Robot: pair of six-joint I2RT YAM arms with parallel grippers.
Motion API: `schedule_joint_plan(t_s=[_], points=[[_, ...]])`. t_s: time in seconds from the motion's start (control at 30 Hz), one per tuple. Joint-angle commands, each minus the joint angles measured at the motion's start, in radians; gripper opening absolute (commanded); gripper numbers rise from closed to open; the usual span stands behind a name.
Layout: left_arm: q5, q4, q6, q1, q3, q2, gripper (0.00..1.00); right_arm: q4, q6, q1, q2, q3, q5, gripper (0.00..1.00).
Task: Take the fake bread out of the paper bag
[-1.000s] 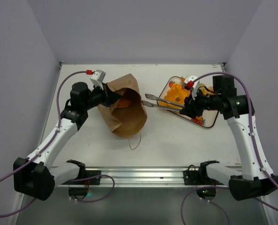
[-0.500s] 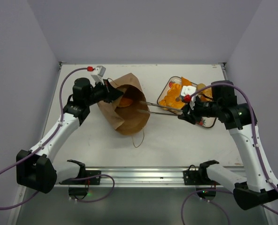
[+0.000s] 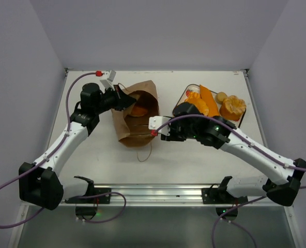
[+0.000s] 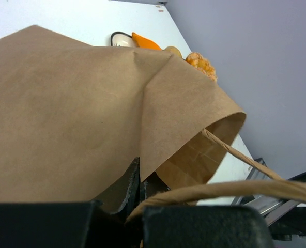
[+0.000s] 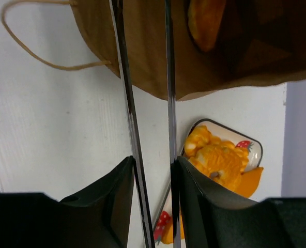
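Paper bag (image 3: 137, 126) pinched, right claw (image 5: 154, 164) gripping tongs (image 5: 125, 88)

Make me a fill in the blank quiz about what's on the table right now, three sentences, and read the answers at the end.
1. The left claw pinches the rim of the paper bag, which is ____ in colour.
2. The right claw holds metal tongs reaching toward the bread piece that lies ____ the bag.
3. The other breads sit on a tray printed with red ____.
Missing words: brown; inside; strawberries.
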Motion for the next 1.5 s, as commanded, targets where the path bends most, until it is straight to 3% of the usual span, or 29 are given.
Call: schedule_joint_plan(t_s=[0.0, 0.2, 1.47], points=[[-0.002, 0.003, -0.013, -0.005, 0.057, -0.014, 0.01, 0.172, -0.003, 0.101, 0.088, -0.004, 0.376, 0.41], [-0.019, -0.015, 0.007, -0.005, 0.055, -0.023, 0.01, 0.276, -0.067, 0.166, 0.218, 0.004, 0.6, 0.42], [-0.046, 0.022, -0.05, -0.063, 0.035, -0.043, 0.01, 0.285, -0.061, 0.19, 0.39, 0.071, 0.729, 0.45]])
